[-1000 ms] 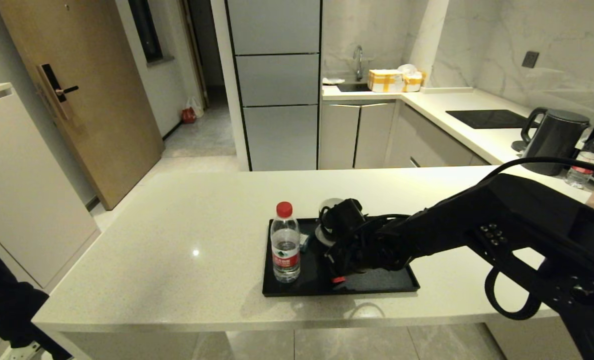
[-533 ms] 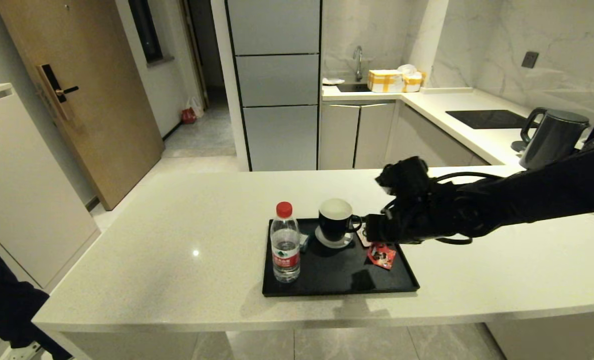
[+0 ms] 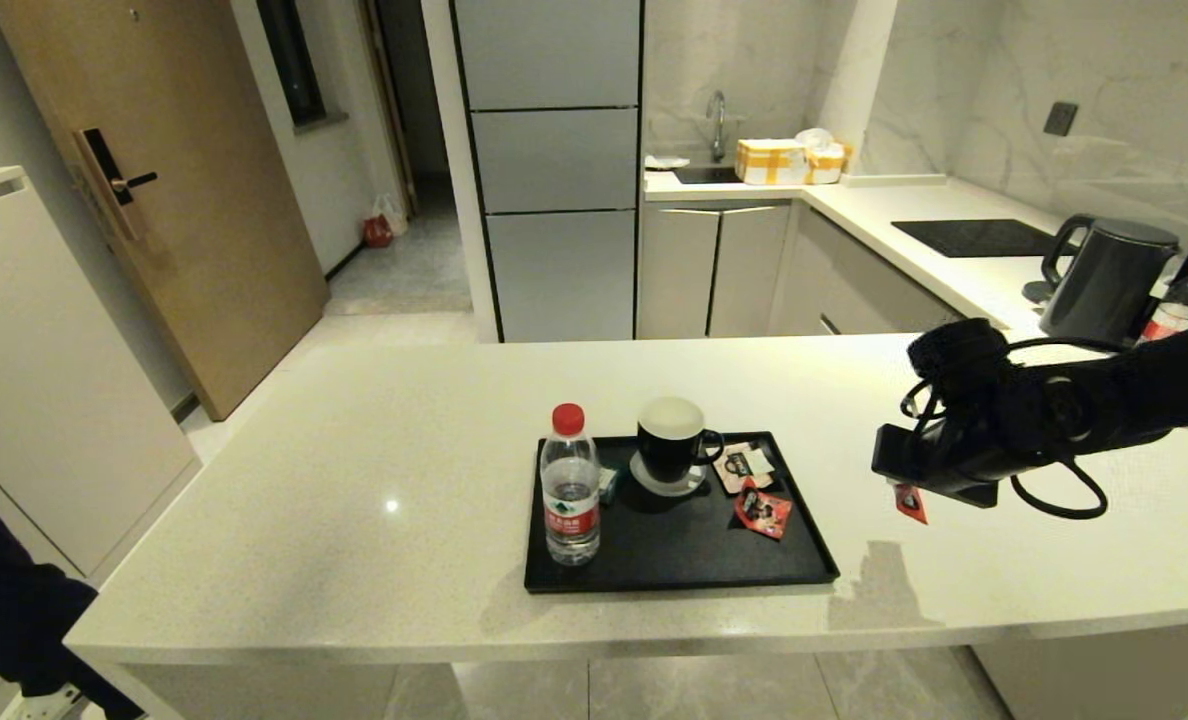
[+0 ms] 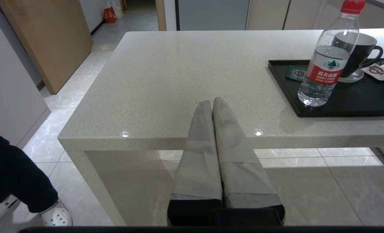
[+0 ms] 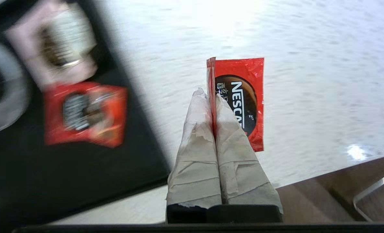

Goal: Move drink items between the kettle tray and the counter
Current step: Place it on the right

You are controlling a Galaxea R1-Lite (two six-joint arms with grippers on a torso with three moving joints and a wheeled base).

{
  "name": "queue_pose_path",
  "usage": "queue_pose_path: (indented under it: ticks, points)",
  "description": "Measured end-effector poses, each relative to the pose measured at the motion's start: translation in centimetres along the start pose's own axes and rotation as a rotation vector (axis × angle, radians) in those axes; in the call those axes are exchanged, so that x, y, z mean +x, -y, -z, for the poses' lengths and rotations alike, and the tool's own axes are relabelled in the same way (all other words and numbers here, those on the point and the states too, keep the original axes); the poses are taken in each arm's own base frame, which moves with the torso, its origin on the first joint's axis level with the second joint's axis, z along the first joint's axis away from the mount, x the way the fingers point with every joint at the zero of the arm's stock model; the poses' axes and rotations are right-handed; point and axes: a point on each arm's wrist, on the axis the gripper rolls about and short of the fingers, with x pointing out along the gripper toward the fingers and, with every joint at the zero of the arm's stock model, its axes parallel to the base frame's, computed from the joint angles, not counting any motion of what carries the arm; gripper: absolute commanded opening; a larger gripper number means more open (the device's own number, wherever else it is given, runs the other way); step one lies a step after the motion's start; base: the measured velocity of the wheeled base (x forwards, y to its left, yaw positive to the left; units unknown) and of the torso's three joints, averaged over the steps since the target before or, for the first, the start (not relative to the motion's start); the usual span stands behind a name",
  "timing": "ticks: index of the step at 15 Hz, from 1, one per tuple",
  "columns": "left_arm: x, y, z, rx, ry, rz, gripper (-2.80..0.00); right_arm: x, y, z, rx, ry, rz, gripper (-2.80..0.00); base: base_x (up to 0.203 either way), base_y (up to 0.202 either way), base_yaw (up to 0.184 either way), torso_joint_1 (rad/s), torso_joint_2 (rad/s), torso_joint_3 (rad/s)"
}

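Observation:
My right gripper (image 5: 210,94) is shut on a shiny red sachet (image 5: 243,97), which hangs below it (image 3: 909,502) over the off-white counter (image 3: 354,500), to the right of the black tray (image 3: 674,575). The other red sachet (image 3: 764,510) lies on the tray's right part. The clear water bottle with red cap and label (image 3: 570,485) stands upright at the tray's front left corner. My left gripper (image 4: 212,101) is shut on nothing, parked low before the counter's front edge, left of the tray (image 4: 311,113) and bottle (image 4: 327,64).
A black mug with white inside (image 3: 672,440) stands on a saucer at the tray's back, a pale pink packet (image 3: 744,463) beside it. At the far right are a dark kettle (image 3: 1109,280) and another bottle (image 3: 1176,305). A person's leg (image 4: 14,171) is at the left.
My right arm rose from the tray with a red sachet and swung right, out over the counter. The mug, the pink packet and the other sachet came into view. The bottle stayed put.

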Motion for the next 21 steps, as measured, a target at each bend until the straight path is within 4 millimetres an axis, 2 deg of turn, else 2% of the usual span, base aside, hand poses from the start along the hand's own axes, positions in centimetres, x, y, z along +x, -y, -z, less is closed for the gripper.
queue_pose_path:
  ticks: [5, 8, 11, 12, 17, 21]
  points:
    - [0.0, 0.0, 0.0, 0.000, 0.000, 0.001, -2.80, 4.6, 2.2, -0.7, 0.047, -0.045, 0.072, -2.80, 0.000, 0.000, 0.000, 0.000, 0.00, 0.000]
    - [0.0, 0.0, 0.0, 0.000, 0.000, 0.001, -2.80, 6.5, 2.9, -1.2, 0.064, -0.055, 0.092, -2.80, 0.000, 0.000, 0.000, 0.000, 0.00, 0.000]
    - [0.0, 0.0, 0.0, 0.000, 0.000, 0.001, -2.80, 8.1, 3.1, -0.8, 0.059, -0.078, 0.107, -2.80, 0.000, 0.000, 0.000, 0.000, 0.00, 0.000]
    - [0.0, 0.0, 0.0, 0.000, 0.000, 0.001, -2.80, 8.6, 3.1, -0.7, 0.057, -0.084, 0.111, 0.00, 0.000, 0.000, 0.000, 0.000, 0.00, 0.000]
    - [0.0, 0.0, 0.0, 0.000, 0.000, 0.001, -2.80, 9.1, 3.0, -0.9, 0.060, -0.077, 0.118, 0.00, 0.000, 0.000, 0.000, 0.000, 0.00, 0.000]
    - [0.0, 0.0, 0.0, 0.000, 0.000, 0.001, -2.80, 7.2, 2.8, -1.6, 0.061, -0.049, 0.105, 0.00, 0.000, 0.000, 0.000, 0.000, 0.00, 0.000]
